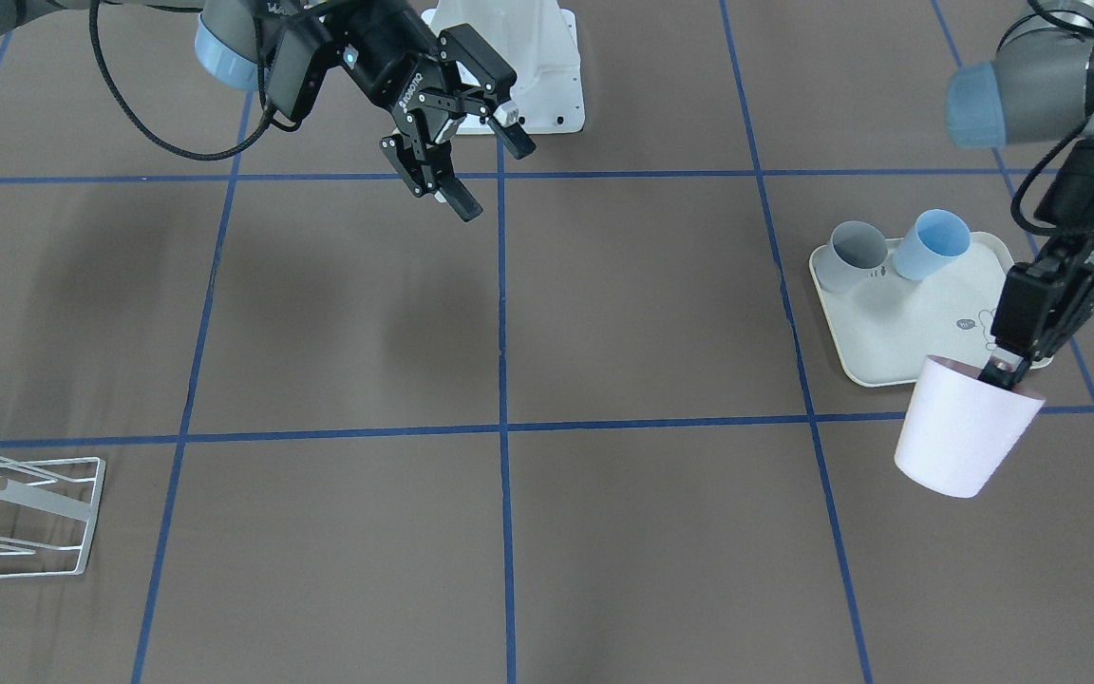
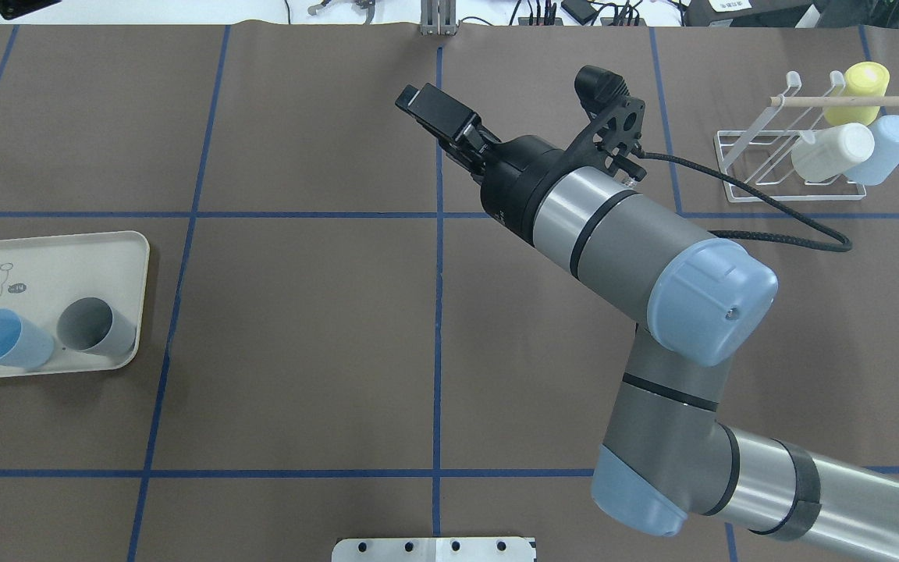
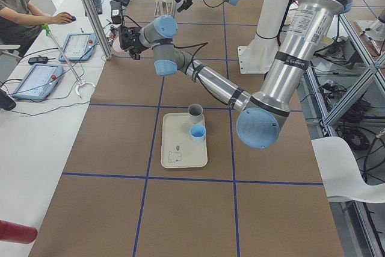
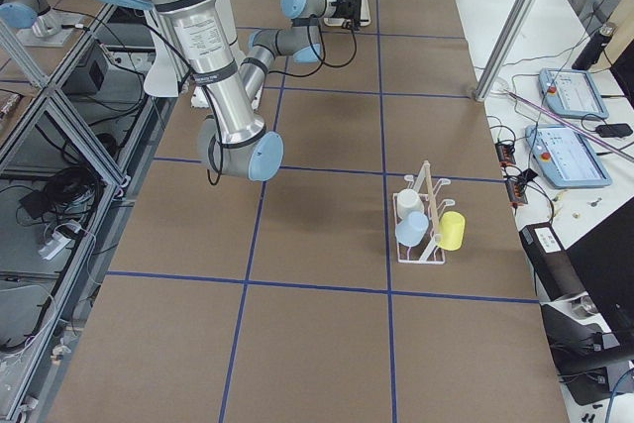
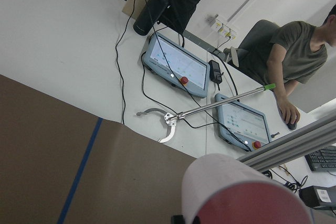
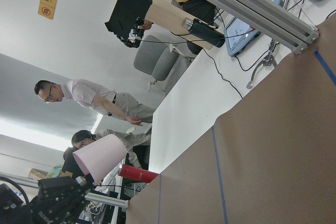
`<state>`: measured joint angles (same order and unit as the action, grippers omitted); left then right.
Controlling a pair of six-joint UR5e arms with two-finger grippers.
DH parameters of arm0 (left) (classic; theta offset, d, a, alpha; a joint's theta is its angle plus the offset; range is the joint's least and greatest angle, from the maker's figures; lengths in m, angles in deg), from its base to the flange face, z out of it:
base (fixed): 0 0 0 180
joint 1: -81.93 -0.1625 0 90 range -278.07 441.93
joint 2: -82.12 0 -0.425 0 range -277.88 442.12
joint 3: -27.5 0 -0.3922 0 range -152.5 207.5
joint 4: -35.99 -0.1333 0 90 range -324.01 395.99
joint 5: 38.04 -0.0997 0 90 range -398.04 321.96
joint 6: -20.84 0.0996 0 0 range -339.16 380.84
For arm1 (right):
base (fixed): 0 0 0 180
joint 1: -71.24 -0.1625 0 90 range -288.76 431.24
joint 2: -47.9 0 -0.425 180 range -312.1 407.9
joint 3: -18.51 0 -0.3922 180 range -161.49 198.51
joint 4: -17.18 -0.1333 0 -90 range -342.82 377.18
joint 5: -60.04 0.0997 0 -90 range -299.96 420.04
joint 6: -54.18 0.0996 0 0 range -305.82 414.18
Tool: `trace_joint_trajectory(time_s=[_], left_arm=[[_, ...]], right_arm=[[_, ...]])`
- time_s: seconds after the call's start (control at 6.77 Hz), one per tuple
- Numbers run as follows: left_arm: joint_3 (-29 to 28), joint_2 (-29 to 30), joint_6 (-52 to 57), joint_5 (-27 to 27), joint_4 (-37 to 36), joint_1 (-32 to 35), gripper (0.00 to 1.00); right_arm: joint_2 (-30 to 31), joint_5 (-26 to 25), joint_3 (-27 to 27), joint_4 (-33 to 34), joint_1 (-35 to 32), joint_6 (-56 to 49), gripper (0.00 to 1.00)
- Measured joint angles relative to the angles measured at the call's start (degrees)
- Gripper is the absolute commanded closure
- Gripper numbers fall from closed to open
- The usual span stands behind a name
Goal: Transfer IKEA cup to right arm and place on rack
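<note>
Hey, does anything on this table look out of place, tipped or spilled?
Nothing stands out. The pale pink tapered cup hangs tilted from the left gripper, pinched at its rim; the grey cup and blue cup stand upright on the cream tray.

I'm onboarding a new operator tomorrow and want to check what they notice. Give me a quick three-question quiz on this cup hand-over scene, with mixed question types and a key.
1. True or false: the left hand grips the pink cup by its rim, lifted off the table.
2. How many cups sit on the rack?
3. Pick one. The right hand is: A) open and empty; B) shut on a cup; C) shut and empty.

Key: 1 true; 2 three; 3 A.
</note>
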<state>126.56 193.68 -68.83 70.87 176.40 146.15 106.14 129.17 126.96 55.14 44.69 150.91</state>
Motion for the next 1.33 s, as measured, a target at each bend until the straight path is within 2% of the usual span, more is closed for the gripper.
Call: trace_joint_trajectory(time_s=[0.3,0.74,1.33], left_arm=[[-3.76,0.60,-10.67,-5.27,9.44,-4.43,1.00],[-12.31,2.75,-27.17,-7.08,28.40,-7.90,1.00],[-16.89,9.06,-34.97,-11.15,41.87,-16.87,1.00]], right_arm=[[0.03,-0.88,-0.26,-2.39,0.01,1.56,0.00],[0.20,-1.98,-0.50,-4.96,-0.50,4.46,0.00],[1.70,-1.40,-2.55,-11.89,-2.81,7.80,0.00]])
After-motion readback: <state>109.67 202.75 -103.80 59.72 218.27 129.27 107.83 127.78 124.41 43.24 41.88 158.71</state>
